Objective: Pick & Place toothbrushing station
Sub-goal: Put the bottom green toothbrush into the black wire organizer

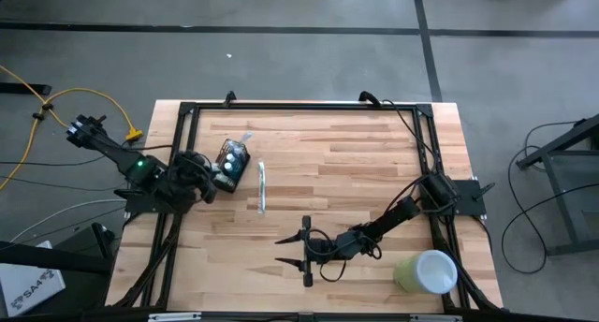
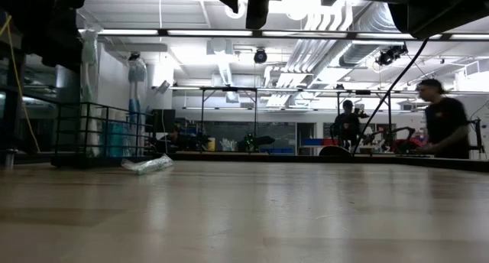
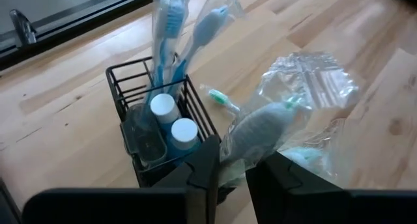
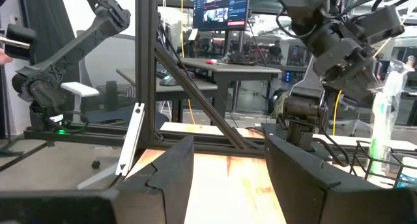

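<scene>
The toothbrushing station, a small black wire-mesh holder (image 3: 159, 129), stands on the wooden table at the left (image 1: 232, 159). It holds blue toothbrushes in clear wrap (image 3: 171, 35) and two white-capped tubes (image 3: 174, 120). My left gripper (image 3: 231, 152) is right beside it (image 1: 213, 182), fingers a little apart. A pale thing in a clear bag (image 3: 260, 129) rises from the gap between them, next to the holder. My right gripper (image 1: 284, 251) waits open at the table's near middle, with nothing between its fingers (image 4: 228, 159). My left gripper stands with one finger on either side of the bagged thing's lower end (image 3: 233, 160), which reaches down into the gap. I cannot tell whether the fingers touch it. The thing slants up and away from the fingers, beside the holder.
A long wrapped toothbrush (image 1: 262, 186) lies flat right of the holder. A small green and white piece (image 3: 221, 97) lies on the table behind the bag. The pale green cup (image 1: 426, 271) lies at the near right corner. A black frame (image 1: 309, 105) runs round the table. People stand beyond (image 2: 443, 125).
</scene>
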